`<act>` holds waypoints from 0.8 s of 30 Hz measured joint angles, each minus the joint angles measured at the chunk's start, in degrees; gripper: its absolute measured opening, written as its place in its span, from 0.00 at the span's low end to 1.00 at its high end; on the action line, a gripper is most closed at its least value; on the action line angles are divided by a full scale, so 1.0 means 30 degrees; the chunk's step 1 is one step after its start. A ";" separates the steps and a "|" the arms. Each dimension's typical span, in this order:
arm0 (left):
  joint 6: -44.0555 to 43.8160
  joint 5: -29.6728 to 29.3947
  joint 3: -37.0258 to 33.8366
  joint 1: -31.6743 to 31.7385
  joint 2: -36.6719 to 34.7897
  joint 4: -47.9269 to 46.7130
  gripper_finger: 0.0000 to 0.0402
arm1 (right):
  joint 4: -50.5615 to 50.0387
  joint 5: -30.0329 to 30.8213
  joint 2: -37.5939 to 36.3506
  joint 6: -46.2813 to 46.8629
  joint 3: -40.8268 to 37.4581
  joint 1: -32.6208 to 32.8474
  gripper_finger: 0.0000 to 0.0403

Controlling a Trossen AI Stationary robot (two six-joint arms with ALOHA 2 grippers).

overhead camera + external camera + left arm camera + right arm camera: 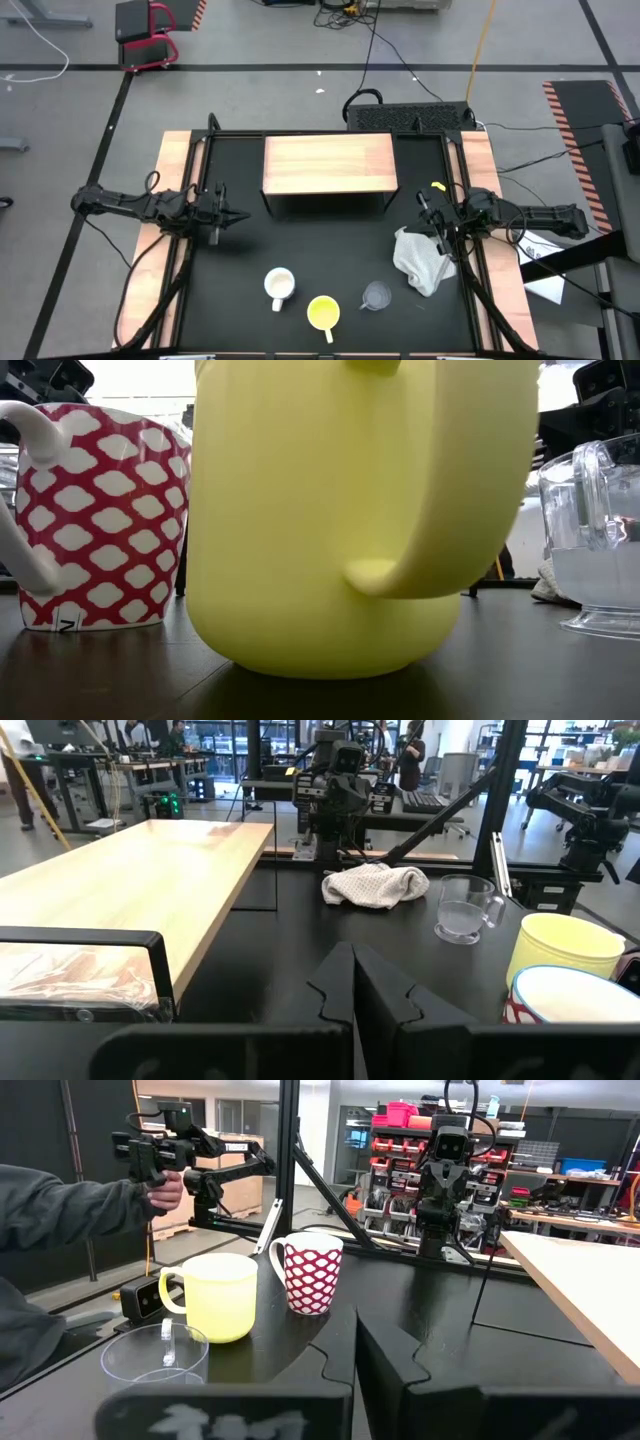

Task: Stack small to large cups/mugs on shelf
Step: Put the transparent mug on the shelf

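Three vessels stand on their bases near the table's front edge: a white mug with a red pattern (279,286) (313,1275), a yellow mug (323,312) (350,510) and a clear glass cup (377,296) (465,908). The light wooden shelf (326,165) stands at the far middle with nothing on its top. My left gripper (235,215) (352,982) hovers shut at the left, pointing level toward the right. My right gripper (425,205) (356,1342) hovers shut at the right, pointing level toward the left. Both hold nothing.
A crumpled white cloth (420,258) lies on the table at the right, just in front of my right gripper. Wooden side boards (170,190) flank the black tabletop. A person's sleeve (60,1210) shows beyond the table's near side in the right wrist view.
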 joint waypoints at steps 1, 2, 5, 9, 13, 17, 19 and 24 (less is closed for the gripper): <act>0.0007 -0.0007 0.0000 0.0000 0.0000 0.0000 0.01 | 0.0000 0.0000 0.0004 0.0006 -0.0007 0.0007 0.00; 0.0007 -0.0007 0.0000 0.0000 0.0000 0.0000 0.01 | -0.0006 0.0006 -0.0003 0.0000 0.0000 0.0006 0.00; 0.0007 -0.0007 0.0000 0.0000 0.0000 -0.0004 0.01 | -0.0002 0.0001 -0.0001 0.0006 -0.0005 0.0003 0.00; 0.0007 -0.0007 0.0000 0.0000 0.0000 -0.0007 0.01 | 0.0001 0.0005 0.0002 0.0001 -0.0002 0.0006 0.00; 0.0007 -0.0007 0.0000 0.0000 0.0000 -0.0007 0.01 | -0.0006 0.0000 -0.0003 0.0006 -0.0007 0.0007 0.00; 0.0007 -0.0010 0.0000 0.0003 0.0000 -0.0007 0.01 | 0.0001 0.0000 0.0003 0.0002 0.0000 0.0000 0.00; 0.0007 -0.0012 0.0000 0.0000 0.0000 -0.0007 0.01 | 0.0001 0.0006 -0.0003 0.0006 -0.0006 0.0007 0.00; -0.0485 -0.0029 0.0000 0.0000 0.0007 0.0144 0.01 | -0.0002 0.0005 0.0003 0.0004 -0.0007 0.0003 0.00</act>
